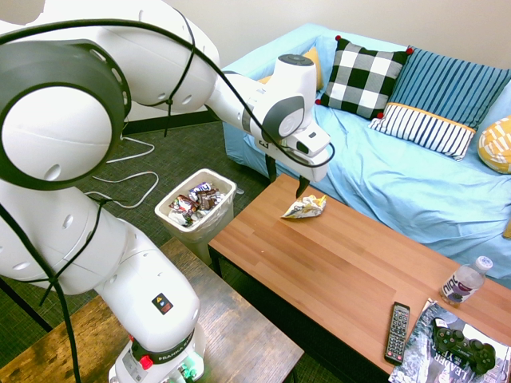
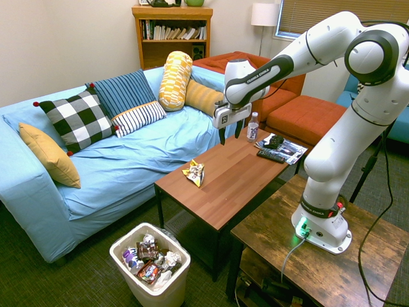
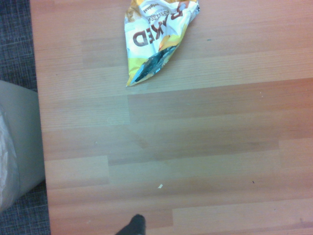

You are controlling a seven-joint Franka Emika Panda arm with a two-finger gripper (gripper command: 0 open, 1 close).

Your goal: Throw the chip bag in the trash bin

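Observation:
The chip bag (image 1: 304,207) (image 2: 193,172) (image 3: 156,36) lies crumpled near the end of the wooden coffee table (image 1: 335,271) (image 2: 236,182) closest to the trash bin. It is whitish with yellow and dark print. My gripper (image 1: 287,179) (image 2: 230,134) hangs above the table, a short way above and to one side of the bag. Its fingers are open and hold nothing. The white trash bin (image 1: 209,227) (image 2: 153,294) (image 3: 17,142) stands on the carpet just off that table end, with a clear liner and colourful wrappers inside.
At the table's other end lie a black remote (image 1: 397,332) (image 2: 270,155), a magazine (image 1: 423,351) with a game controller (image 1: 463,347) on it, and a water bottle (image 1: 465,281) (image 2: 254,126). A blue sofa (image 1: 399,183) (image 2: 128,160) with cushions runs along the table's long side.

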